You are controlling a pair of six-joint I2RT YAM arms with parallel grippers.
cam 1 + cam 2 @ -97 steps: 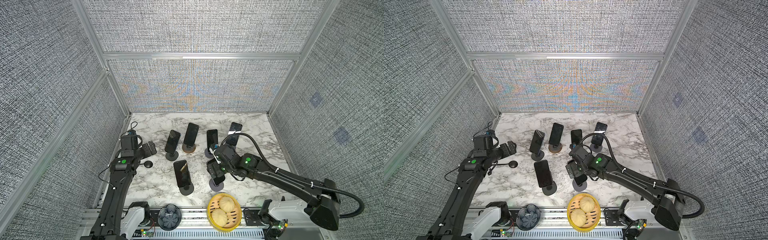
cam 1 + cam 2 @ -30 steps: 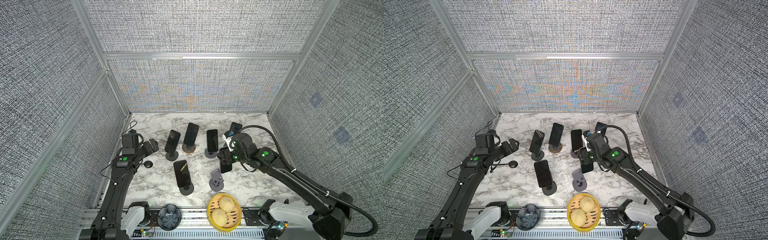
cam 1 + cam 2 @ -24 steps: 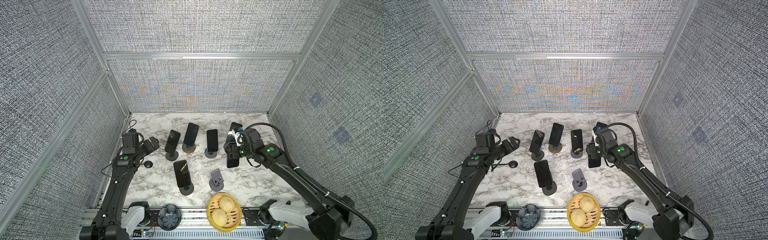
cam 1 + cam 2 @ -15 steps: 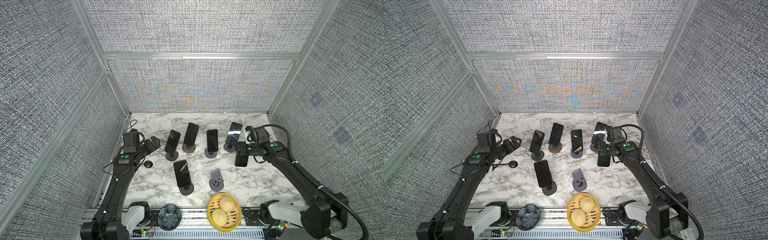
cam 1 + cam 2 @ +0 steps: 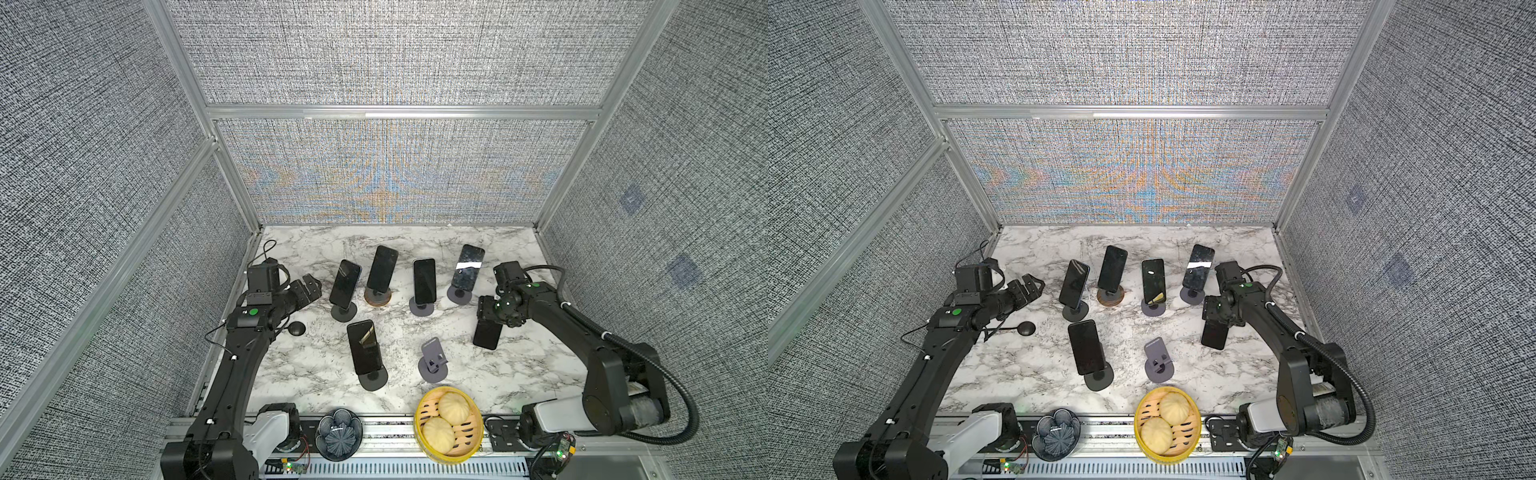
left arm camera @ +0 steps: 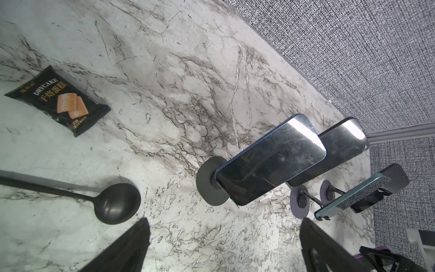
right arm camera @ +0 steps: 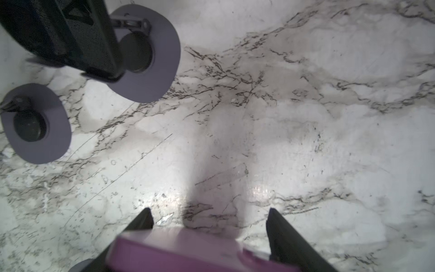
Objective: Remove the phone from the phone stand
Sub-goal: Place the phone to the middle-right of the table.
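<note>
**Phone's off the stand, right gripper has it**

The phone (image 5: 487, 336) hangs upright from the right gripper (image 5: 489, 322), jaws clamped on its two long edges. In the wrist view its back looks pinkish purple (image 7: 188, 252) between the black fingers (image 7: 282, 230). It's over bare marble table (image 5: 519, 374), off to the right of the empty phone stand (image 5: 433, 361) and well apart from it. It's also just in front of the back-right phone (image 5: 468, 270), which sits on its own stand. Can't tell if the phone's lower end touches the marble. The left gripper (image 5: 311, 286) is over on the far left with its jaws wide apart and nothing in them, near a black ladle (image 5: 296, 329) lying on the table. A steamer basket (image 5: 417, 415) with two buns (image 5: 453, 409) sits at the front edge.
</note>
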